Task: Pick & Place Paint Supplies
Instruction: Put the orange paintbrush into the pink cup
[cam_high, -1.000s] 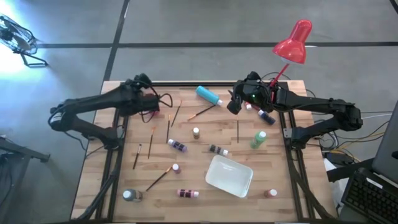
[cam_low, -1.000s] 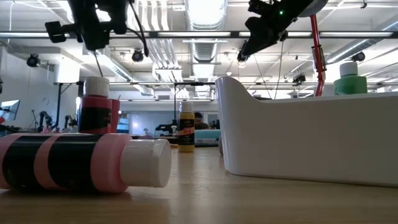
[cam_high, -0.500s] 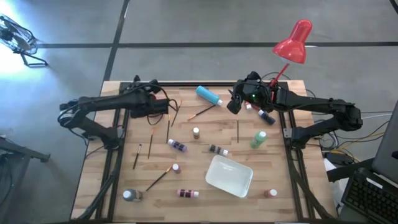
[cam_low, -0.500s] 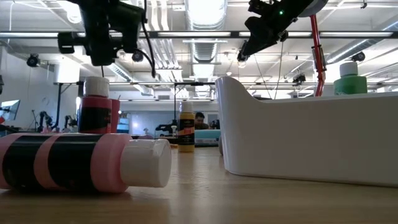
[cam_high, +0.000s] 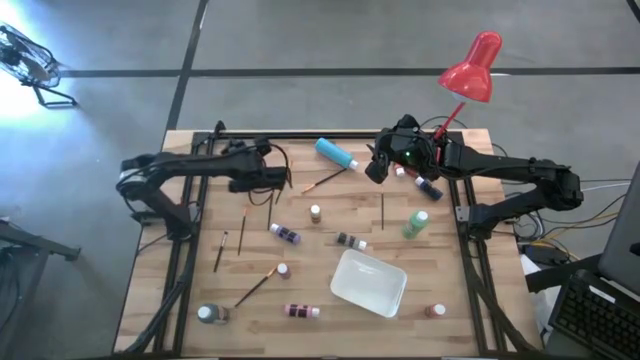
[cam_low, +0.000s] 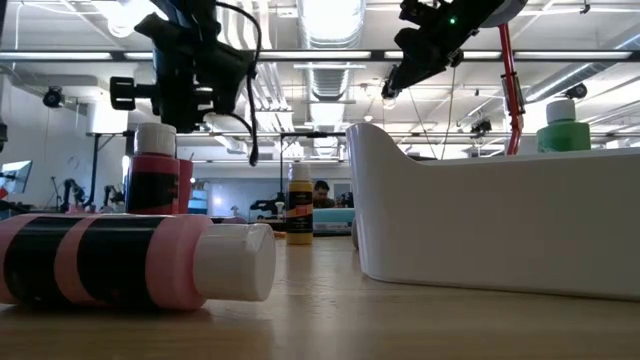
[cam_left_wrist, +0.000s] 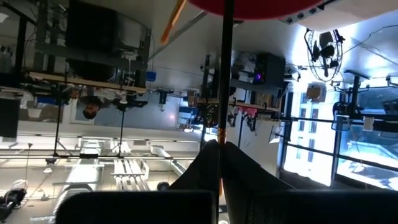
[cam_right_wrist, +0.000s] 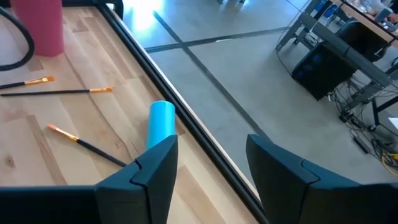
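White and rectangular, the plastic tray (cam_high: 368, 283) looks empty, so nothing seems placed yet; small white-capped paint bottles (cam_high: 285, 235) and thin brushes (cam_high: 243, 229) lie scattered on the wooden worktop (cam_high: 330, 205). The left claw (cam_high: 283, 180), raised above the worktop's left half, pinches a thin dark-handled brush (cam_left_wrist: 219, 155). The right claw (cam_high: 374, 166) hovers partly open near the teal bottle (cam_high: 335, 153).

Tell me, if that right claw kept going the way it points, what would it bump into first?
Probably the blue bottle lying near the table's back edge: the right gripper, jaws open, points toward it. Depth is hard to judge, so it might pass just above.
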